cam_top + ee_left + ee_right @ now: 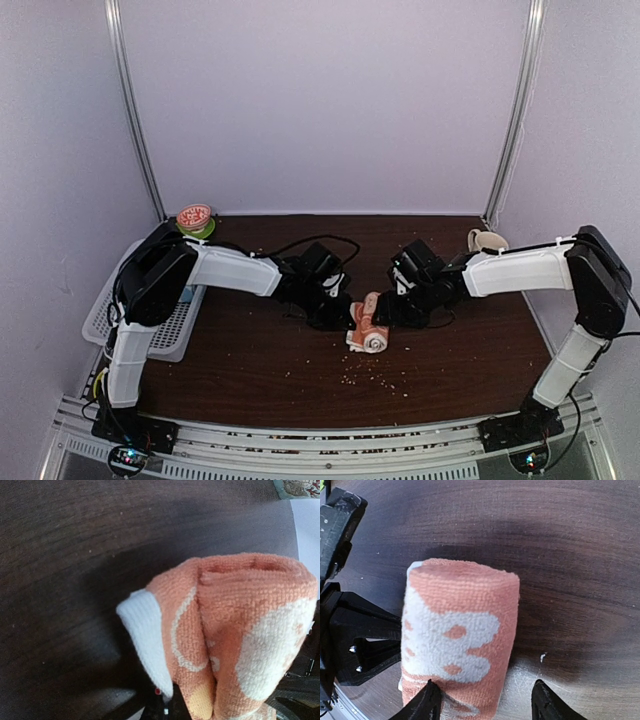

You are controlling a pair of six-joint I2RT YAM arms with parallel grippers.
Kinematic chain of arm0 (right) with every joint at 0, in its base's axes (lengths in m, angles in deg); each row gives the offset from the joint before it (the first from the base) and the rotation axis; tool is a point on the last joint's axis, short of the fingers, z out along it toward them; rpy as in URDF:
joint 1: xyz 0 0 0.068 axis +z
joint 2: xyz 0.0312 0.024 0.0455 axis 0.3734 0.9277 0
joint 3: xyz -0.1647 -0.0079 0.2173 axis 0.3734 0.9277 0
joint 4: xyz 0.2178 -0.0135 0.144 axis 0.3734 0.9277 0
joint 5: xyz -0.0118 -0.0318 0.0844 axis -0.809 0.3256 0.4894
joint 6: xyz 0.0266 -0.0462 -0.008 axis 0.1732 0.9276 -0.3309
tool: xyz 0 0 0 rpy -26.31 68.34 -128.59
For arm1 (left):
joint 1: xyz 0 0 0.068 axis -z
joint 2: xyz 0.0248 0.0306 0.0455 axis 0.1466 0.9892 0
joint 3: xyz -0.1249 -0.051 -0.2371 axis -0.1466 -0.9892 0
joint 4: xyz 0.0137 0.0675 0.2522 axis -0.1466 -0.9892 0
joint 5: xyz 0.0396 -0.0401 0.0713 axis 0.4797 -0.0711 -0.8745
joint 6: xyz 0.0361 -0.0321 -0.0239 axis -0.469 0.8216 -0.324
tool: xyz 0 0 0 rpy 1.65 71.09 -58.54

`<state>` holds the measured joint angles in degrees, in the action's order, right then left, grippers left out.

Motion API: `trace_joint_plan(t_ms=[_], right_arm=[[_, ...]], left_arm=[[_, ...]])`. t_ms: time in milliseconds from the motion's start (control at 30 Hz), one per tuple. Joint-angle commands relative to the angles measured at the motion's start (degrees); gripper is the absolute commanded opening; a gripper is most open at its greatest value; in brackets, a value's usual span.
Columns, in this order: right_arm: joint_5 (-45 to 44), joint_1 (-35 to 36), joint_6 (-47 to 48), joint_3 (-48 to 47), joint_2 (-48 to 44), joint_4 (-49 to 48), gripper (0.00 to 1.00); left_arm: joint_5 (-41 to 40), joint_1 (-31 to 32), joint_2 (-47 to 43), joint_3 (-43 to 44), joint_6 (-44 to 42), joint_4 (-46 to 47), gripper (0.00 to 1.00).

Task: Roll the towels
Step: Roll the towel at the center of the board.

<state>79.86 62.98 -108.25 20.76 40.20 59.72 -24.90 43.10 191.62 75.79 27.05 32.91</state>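
One of the towels (368, 333) lies rolled up at the middle of the brown table (250, 370). It is peach with pale prints and a pale bluish-white edge. From the left, my left gripper (340, 312) meets the roll. In the left wrist view it (167, 700) is shut on the pale edge flap of the towel (240, 630). My right gripper (385, 318) comes in from the right. It (486, 687) stands open in its own view, one of its fingers (427, 702) against the roll (460, 625), the other out over bare table.
A white slotted basket (105, 310) sits at the table's left edge. A round red and green thing (195, 218) stands at the back left, and a small beige thing (487, 240) at the back right. Crumbs (380, 375) dot the table in front of the roll.
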Motion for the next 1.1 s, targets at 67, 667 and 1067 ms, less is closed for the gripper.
trace_joint_plan(t_ms=[67,667,1067], right_arm=[[-2.24,2.18,-1.6,-3.12,3.24,1.17,0.63],[-3.89,3.77,-3.22,-5.2,9.02,2.8,0.68],[-4.22,4.03,-2.47,-4.45,8.68,1.25,0.67]], left_arm=[[0.99,0.77,-1.38,-2.61,0.73,1.97,0.0],[-0.61,0.42,-13.52,-14.66,-0.04,3.54,0.18],[3.07,-0.93,-11.52,-8.2,4.75,13.17,0.12]])
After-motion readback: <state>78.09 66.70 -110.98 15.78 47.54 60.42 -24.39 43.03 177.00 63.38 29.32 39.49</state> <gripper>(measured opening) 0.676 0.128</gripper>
